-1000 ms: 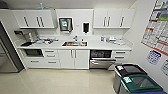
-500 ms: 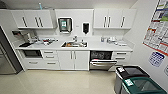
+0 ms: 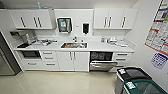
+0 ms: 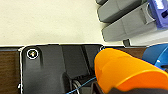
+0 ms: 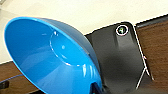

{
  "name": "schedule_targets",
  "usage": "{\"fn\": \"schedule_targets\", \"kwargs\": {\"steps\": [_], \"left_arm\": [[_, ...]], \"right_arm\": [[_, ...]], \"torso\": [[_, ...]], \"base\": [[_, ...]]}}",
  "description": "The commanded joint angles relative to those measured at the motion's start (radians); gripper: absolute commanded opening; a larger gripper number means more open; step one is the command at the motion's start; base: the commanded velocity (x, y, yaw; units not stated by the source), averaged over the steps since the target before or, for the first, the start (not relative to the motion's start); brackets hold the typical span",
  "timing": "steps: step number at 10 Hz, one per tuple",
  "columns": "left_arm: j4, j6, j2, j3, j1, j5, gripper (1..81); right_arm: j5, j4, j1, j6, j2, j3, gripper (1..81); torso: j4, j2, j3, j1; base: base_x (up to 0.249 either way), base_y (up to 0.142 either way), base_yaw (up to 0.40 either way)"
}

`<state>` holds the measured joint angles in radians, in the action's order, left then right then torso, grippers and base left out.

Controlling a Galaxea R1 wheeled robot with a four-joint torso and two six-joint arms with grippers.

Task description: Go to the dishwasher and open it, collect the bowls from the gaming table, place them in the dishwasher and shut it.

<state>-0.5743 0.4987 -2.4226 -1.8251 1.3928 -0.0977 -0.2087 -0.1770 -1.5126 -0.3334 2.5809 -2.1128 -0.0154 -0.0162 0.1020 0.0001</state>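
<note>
The dishwasher [image 3: 103, 62] sits under the white counter, right of the sink. Its steel door is tipped partly open over a dark inside with racks. In the left wrist view, an orange bowl [image 4: 125, 72] rides close on my left gripper [image 4: 110, 88], above my dark base, and I take the gripper as shut on it. A blue bowl [image 5: 50, 57], hollow side showing, is carried the same way on my right gripper [image 5: 96, 88]. Its rim [image 4: 156, 53] also peeks in beside the orange one. The gaming table is out of view.
A grey bin with a black lid [image 3: 132, 75] and a green-lidded bin [image 3: 147, 88] stand at the right, near the dishwasher. A steel fridge [image 3: 6, 60] closes the left side. Beige floor [image 3: 62, 82] lies between me and the cabinets. A poster wall [image 3: 158, 32] runs along the right.
The whole head picture sways slightly, so the camera has moved a little. The dishwasher door stands at the same tilt.
</note>
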Motion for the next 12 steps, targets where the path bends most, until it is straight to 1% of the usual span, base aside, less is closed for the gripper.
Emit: {"fn": "schedule_targets", "kwargs": {"steps": [1, 12], "left_arm": [[-0.003, 0.001, 0.023, 0.006, -0.051, 0.022, 1.0], [-0.006, 0.001, 0.023, 0.004, -0.051, 0.021, 1.0]], "right_arm": [[0.037, -0.012, 0.042, -0.001, -0.026, 0.022, 1.0], [0.037, -0.013, 0.041, -0.001, -0.028, 0.022, 1.0]], "torso": [[0.0, 0.0, 0.0, 0.0], [0.0, 0.0, 0.0, 0.001]], "base": [[0.099, 0.0, 0.0], [0.099, 0.0, 0.0]]}}
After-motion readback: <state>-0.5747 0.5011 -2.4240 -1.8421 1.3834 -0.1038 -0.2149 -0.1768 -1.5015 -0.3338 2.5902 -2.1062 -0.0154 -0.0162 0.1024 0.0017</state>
